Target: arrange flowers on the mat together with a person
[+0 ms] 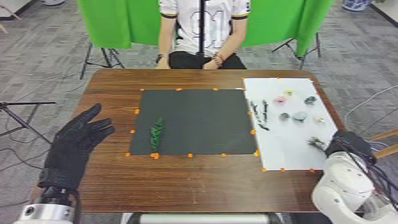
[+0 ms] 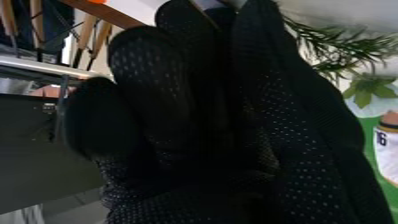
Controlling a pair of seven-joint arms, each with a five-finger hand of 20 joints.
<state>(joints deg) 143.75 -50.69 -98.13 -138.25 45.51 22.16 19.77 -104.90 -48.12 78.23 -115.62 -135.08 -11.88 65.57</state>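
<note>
In the head view my left hand [image 1: 75, 142] is open over the table's left side, beside the dark mat [image 1: 197, 122]. A green stem [image 1: 156, 135] lies along the mat's left part. My right hand [image 1: 348, 144] is at the table's right edge, close to a dark sprig [image 1: 317, 144] on the white sheet [image 1: 289, 157]. Farther up that sheet lie two dark green stems [image 1: 259, 115], a pink flower [image 1: 280, 100], a yellow one [image 1: 289, 93] and several greenish ones [image 1: 299, 116]. In the right wrist view my right hand [image 2: 195, 110] has its fingers curled closed, with green foliage [image 2: 342, 47] beyond them.
Orange markers [image 1: 155, 156] edge the mat and the sheet. Brown wood [image 1: 178, 187] surrounds the mat. A person sits across the table, hands [image 1: 211, 64] low by the lap at its far edge. Tripods [image 1: 27, 120] stand around the table.
</note>
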